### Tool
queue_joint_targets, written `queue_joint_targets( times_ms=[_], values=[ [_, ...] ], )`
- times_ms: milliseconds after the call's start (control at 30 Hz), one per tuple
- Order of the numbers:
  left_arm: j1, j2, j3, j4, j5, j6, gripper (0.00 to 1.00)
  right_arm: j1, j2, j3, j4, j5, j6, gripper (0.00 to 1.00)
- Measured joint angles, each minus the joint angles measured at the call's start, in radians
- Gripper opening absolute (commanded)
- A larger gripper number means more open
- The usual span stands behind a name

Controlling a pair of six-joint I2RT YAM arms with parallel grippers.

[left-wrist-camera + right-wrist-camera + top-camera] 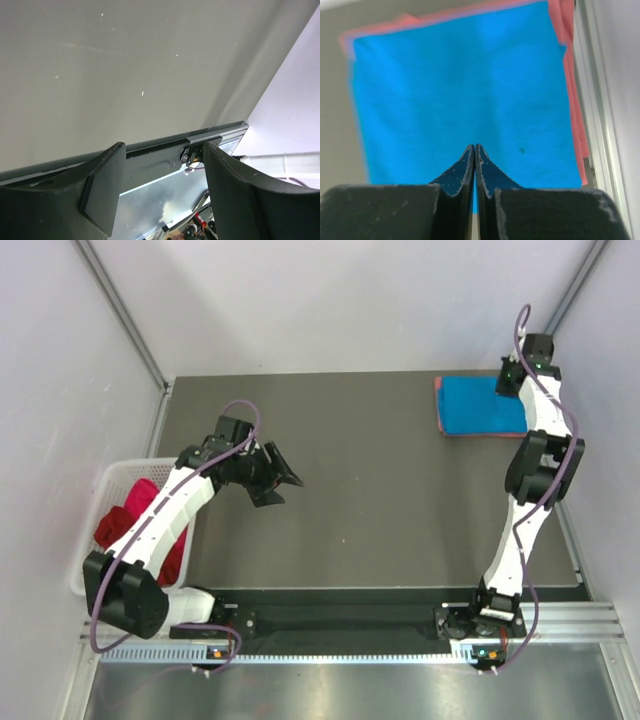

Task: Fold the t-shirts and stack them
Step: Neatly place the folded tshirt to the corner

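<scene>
Grey table (380, 500) fills the floor of the scene, both arms reaching out over it from the near edge. Off at the left edge sits a white plastic basket (112, 472), and inside it two shirts lie bunched together, unfolded: a dark red shirt (110, 532) toward the near side and a magenta shirt (141, 496) beside it.

Over at the far right corner, the blue shirt (485, 408) lies flat and folded square. It lies on top of the pink shirt (574, 105), whose edges peek out around it.

Now the right gripper (475, 146): it is right over the blue shirt, fingers pressed together, nothing between them. Whether the tips touch the cloth I cannot tell.

And the left gripper (283, 485) hangs over bare table near the left side, jaws spread wide and empty.
</scene>
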Motion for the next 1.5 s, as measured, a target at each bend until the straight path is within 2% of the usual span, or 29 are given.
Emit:
queue_joint_targets(
  times_ms=[133, 267, 400, 533, 833, 1167, 1500],
  values=[
    [-0.018, -0.021, 0.000, -0.023, -0.011, -0.016, 0.68, -0.023, 0.109, -0.008, 0.004, 0.043, -0.005, 0.00],
    [-0.039, -0.027, 0.000, -0.031, -0.023, -0.038, 0.68, -0.044, 0.204, 0.061, -0.014, 0.079, 0.002, 0.00],
    [-0.075, -0.013, 0.000, -0.029, -0.030, -0.057, 0.68, -0.055, 0.192, 0.067, -0.010, 0.097, 0.004, 0.00],
    [-0.111, 0.044, 0.002, -0.020, -0.034, -0.070, 0.68, -0.045, 0.165, 0.045, -0.003, 0.111, 0.010, 0.09],
    [-0.150, 0.183, 0.105, -0.006, -0.034, -0.066, 0.68, -0.028, 0.080, 0.025, 0.000, 0.187, 0.010, 0.04],
    [-0.153, 0.227, 0.122, -0.002, -0.027, -0.057, 0.68, -0.039, 0.058, -0.150, 0.010, 0.262, 0.000, 0.01],
    [-0.153, 0.245, 0.132, -0.003, -0.023, -0.042, 0.68, -0.029, 0.056, -0.050, 0.041, 0.260, 0.003, 0.11]
  ],
)
